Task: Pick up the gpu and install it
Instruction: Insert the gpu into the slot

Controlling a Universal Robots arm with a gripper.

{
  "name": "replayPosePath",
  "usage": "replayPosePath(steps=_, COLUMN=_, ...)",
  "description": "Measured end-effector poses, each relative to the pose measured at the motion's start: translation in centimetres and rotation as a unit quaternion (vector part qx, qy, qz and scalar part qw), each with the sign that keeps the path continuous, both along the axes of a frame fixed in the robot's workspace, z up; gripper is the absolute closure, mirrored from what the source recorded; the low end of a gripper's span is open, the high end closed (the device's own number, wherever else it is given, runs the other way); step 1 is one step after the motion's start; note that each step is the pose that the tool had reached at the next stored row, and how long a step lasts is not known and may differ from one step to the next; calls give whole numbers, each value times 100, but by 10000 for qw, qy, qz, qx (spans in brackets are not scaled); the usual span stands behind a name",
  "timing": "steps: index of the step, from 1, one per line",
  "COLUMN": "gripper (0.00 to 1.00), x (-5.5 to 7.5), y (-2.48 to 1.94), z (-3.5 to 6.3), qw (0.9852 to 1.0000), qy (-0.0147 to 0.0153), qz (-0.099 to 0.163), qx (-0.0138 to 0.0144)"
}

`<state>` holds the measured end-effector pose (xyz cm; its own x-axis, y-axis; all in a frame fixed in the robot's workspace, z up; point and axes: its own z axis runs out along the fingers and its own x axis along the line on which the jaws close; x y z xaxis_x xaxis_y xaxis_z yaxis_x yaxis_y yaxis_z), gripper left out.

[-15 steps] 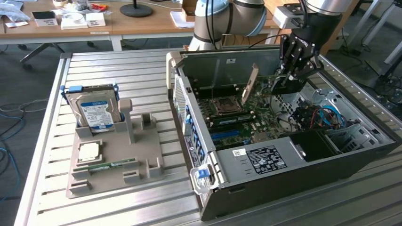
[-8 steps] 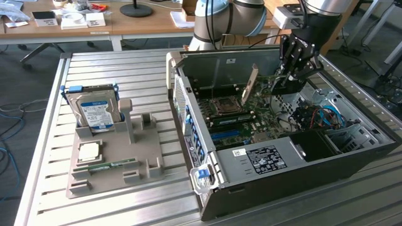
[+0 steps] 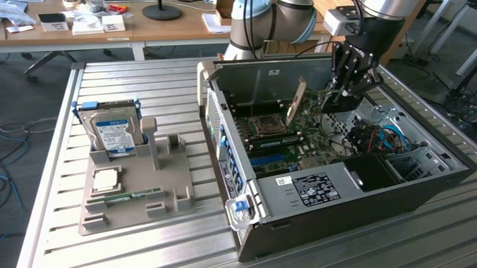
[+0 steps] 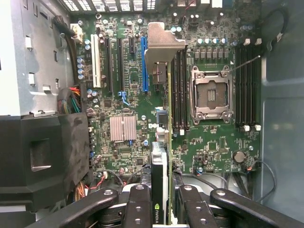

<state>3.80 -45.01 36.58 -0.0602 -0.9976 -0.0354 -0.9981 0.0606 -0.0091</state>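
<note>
Gripper [image 3: 341,96]: I see its fingers [image 4: 138,206] set narrow, clamped on the gpu's near edge
Gpu [image 4: 159,166]: held on edge over the motherboard [image 4: 128,95]; inside the open case [image 3: 358,190]; 1 o'clock in the exterior view; I cannot tell whether it touches a slot
Tray [image 3: 171,195]: 9 o'clock of the case; hard drive [image 3: 113,131] standing upright in it

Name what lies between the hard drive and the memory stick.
In the exterior view, a square silver chip sits between the hard drive and the memory stick.
</note>
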Motion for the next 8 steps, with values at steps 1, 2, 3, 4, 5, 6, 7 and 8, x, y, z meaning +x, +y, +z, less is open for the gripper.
replayPosePath(steps=1, gripper=73, x=0, y=0, z=-1, qw=10000, qy=0, qz=0, qx=0)
replayPosePath(steps=2, gripper=73, x=0, y=0, z=-1, qw=10000, qy=0, qz=0, qx=0)
replayPosePath(steps=3, gripper=73, x=0, y=0, z=-1, qw=10000, qy=0, qz=0, qx=0)
replayPosePath(steps=4, gripper=73, x=0, y=0, z=-2, qw=10000, qy=0, qz=0, qx=0)
replayPosePath(steps=5, gripper=73, x=0, y=0, z=-2, qw=10000, qy=0, qz=0, qx=0)
replayPosePath(steps=6, gripper=73, x=0, y=0, z=-2, qw=10000, qy=0, qz=0, qx=1)
replayPosePath(steps=7, gripper=73, x=-6, y=0, z=-3, qw=10000, qy=0, qz=-1, qx=1)
replayPosePath(steps=8, gripper=73, x=-19, y=0, z=-6, qw=10000, qy=-1, qz=-1, qx=2)
